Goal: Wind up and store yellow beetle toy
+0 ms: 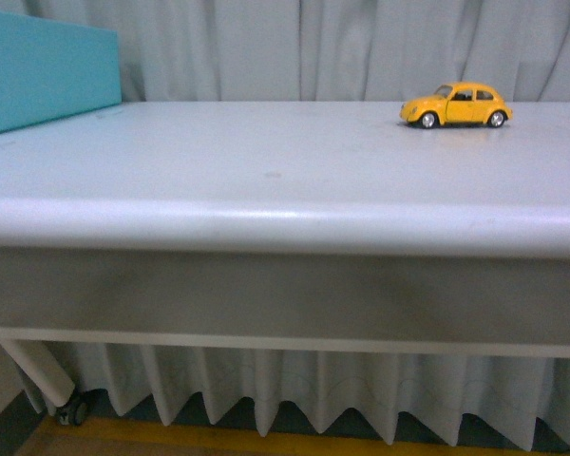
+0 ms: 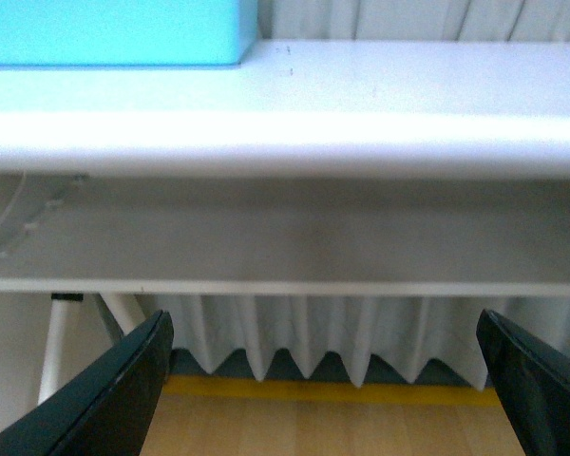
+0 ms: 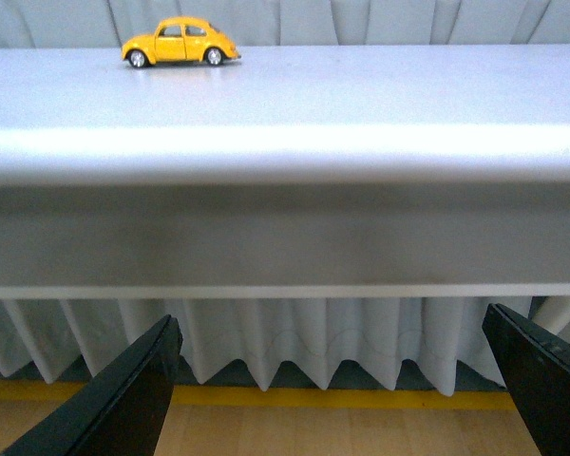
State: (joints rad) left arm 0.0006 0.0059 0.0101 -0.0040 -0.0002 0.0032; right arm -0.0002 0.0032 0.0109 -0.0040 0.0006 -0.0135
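Observation:
The yellow beetle toy stands on its wheels at the far right of the white table, side-on, nose to the left. The right wrist view also catches the beetle toy at the table's far edge. My left gripper hangs open below the table's front edge, its black fingers wide apart with only floor and curtain between them. My right gripper is likewise open and empty, low in front of the table, well short of the toy. Neither arm shows in the front view.
A turquoise box sits at the table's far left; the left wrist view has the turquoise box too. Grey curtain hangs behind the table. A pleated white skirt hangs under it, above a wooden floor with a yellow stripe.

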